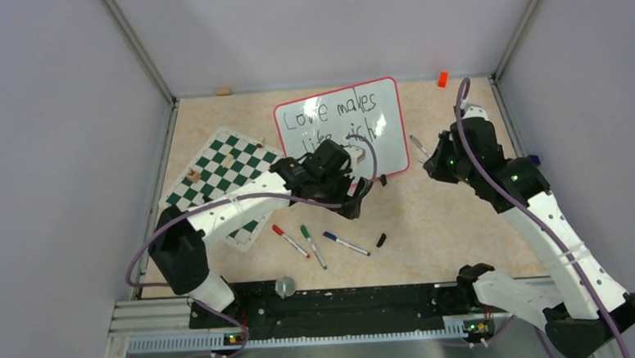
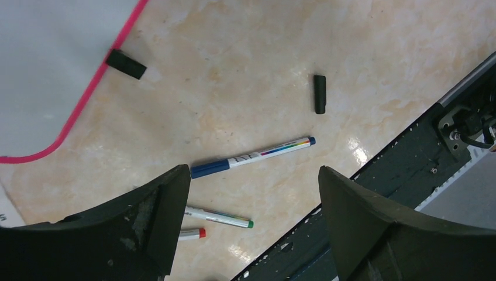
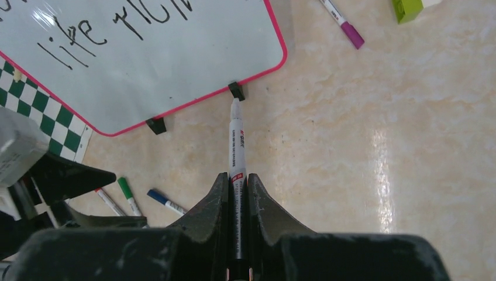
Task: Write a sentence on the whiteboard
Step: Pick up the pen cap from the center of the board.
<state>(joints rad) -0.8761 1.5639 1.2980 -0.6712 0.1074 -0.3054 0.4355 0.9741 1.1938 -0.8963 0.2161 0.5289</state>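
Plainly, our right pincer (image 3: pixel 237 178) is clamped on a slim white-barrelled marker pen (image 3: pixel 236 140), with one finger pressed against each side of the barrel. The pen's pale tapered tip points at a small black foot (image 3: pixel 236 91) on the near edge of the whiteboard (image 1: pixel 390 146), a glossy white rectangular board with a thin red rounded-corner frame. The tip is very close to that foot, but we cannot tell whether they touch.

Our left pincer (image 2: pixel 251 172) has its fingers wide apart and nothing between them. It hangs over the marbled beige table just off the whiteboard's near edge.

On the whiteboard itself we read the sentence (image 1: pixel 331 117) in black handwritten marker letters on two lines, "Love makes" above "life rich".

Nearer to us than the whiteboard lie a blue-capped white marker (image 2: pixel 251 157), a green-tipped marker (image 2: pixel 219 217) and a red-tipped marker (image 2: pixel 190 234). A loose black pen cap (image 2: pixel 319 93) lies apart from them.

A green-and-white checkered mat (image 1: pixel 224 172) lies to the left of the whiteboard. Off the board's right side lie a purple-capped marker (image 3: pixel 342 22) and a small lime-green block (image 3: pixel 407 9).
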